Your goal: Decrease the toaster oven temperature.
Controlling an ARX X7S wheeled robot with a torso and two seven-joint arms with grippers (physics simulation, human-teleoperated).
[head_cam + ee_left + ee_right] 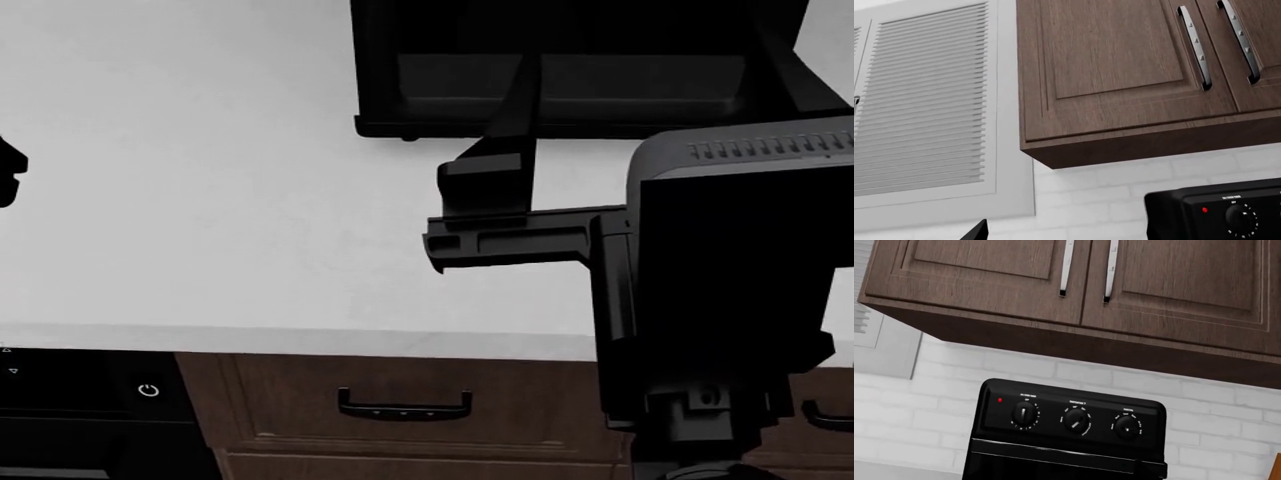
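1. Squarely facing the right wrist camera, the toaster oven [1067, 435] stands against a white brick backsplash [1214, 410], its long axis running side to side along that wall; its control strip carries three round dials [1076, 420] in a row and a small red light [1000, 400] at one end.
2. Only its upper part shows in that view; the glass door is cut off at the frame edge, and the dial numerals are too small to read.
3. Over it hang brown wooden wall cabinets [1074, 285] with silver handles [1067, 267], doors shut, contents hidden.
4. From the head camera the oven [561, 70] sits at the back of the white counter [227, 200], its top cropped.
5. Before it reaches the right gripper [447, 200]; I cannot tell how its jaws stand.
6. Just a dark sliver of the left gripper [8, 170] shows, state unreadable.
7. Below the counter, a drawer [400, 410] is closed.
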